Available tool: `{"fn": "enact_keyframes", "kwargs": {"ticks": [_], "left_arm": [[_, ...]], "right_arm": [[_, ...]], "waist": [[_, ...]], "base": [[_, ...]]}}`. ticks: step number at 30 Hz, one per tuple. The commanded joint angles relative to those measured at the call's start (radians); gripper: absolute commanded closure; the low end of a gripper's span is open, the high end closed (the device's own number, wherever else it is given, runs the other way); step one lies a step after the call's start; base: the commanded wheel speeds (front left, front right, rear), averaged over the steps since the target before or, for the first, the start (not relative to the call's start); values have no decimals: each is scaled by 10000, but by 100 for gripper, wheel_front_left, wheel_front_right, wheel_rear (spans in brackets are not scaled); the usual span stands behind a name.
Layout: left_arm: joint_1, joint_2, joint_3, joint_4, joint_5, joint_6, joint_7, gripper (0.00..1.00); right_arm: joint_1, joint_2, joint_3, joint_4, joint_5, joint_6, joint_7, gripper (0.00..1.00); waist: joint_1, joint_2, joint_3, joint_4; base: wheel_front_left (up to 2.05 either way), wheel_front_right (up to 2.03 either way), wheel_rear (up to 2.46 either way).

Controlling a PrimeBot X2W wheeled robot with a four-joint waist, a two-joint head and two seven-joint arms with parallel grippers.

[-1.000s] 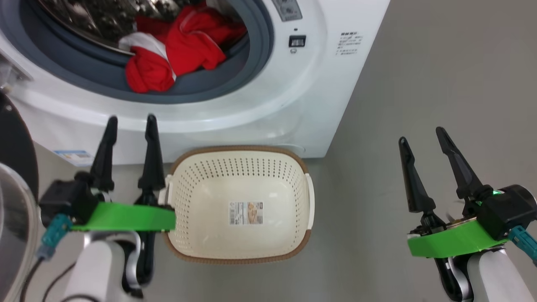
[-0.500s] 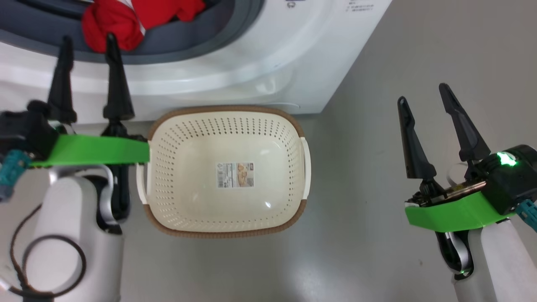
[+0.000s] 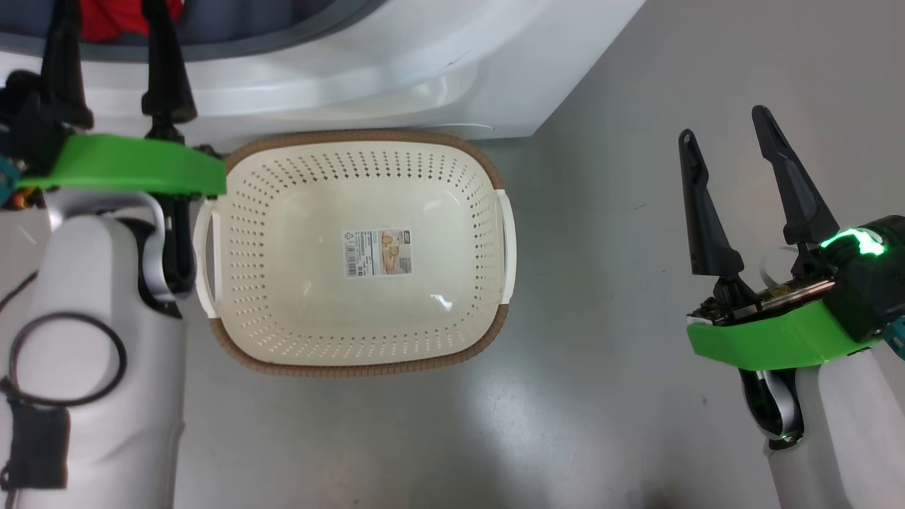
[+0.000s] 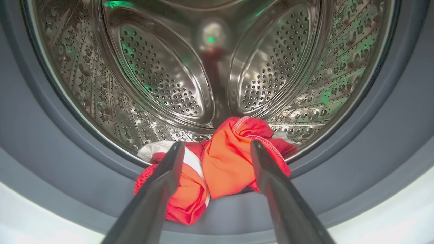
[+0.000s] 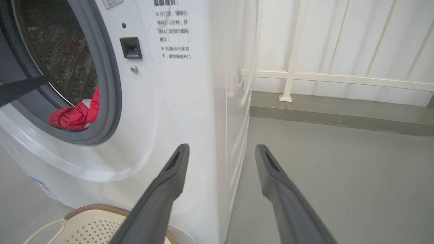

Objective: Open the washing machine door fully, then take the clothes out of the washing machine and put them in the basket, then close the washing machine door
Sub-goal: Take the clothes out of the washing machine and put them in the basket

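Unloading step: the left gripper [image 4: 216,145], wide open and empty, aims at the clothes [image 4: 223,169] in the washer [image 5: 169,101] mouth; next it must advance and pinch. The basket [image 3: 353,138] sits empty below; the right gripper [image 3: 722,126] is open too.

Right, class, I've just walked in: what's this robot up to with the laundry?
A two-armed robot is unloading a washing machine. Its left arm, jaws open, reaches toward the red clothes at the drum's mouth, nothing gripped yet. The basket on the floor in front holds nothing. The right arm hangs aside, jaws open and empty.
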Motion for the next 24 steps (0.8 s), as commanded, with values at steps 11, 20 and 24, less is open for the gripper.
{"fn": "enact_keyframes", "kwargs": {"ticks": [11, 20, 24], "left_arm": [[-1438, 783, -25, 1329, 502, 630, 1117, 0], [-2239, 1129, -231, 2516, 779, 1178, 2885, 0], [-2509, 1150, -330, 2842, 851, 1399, 3465, 0]], "right_arm": [[-159, -10, 411, -208, -216, 48, -63, 0], [-190, -9, 495, -160, 25, 48, -63, 0], [-159, -12, 481, -160, 133, 48, -63, 0]], "waist": [[0, -1, 207, 53], [0, -1, 260, -148], [0, -1, 312, -113]], "base": [[0, 0, 0], [0, 0, 0], [0, 0, 0]]}}
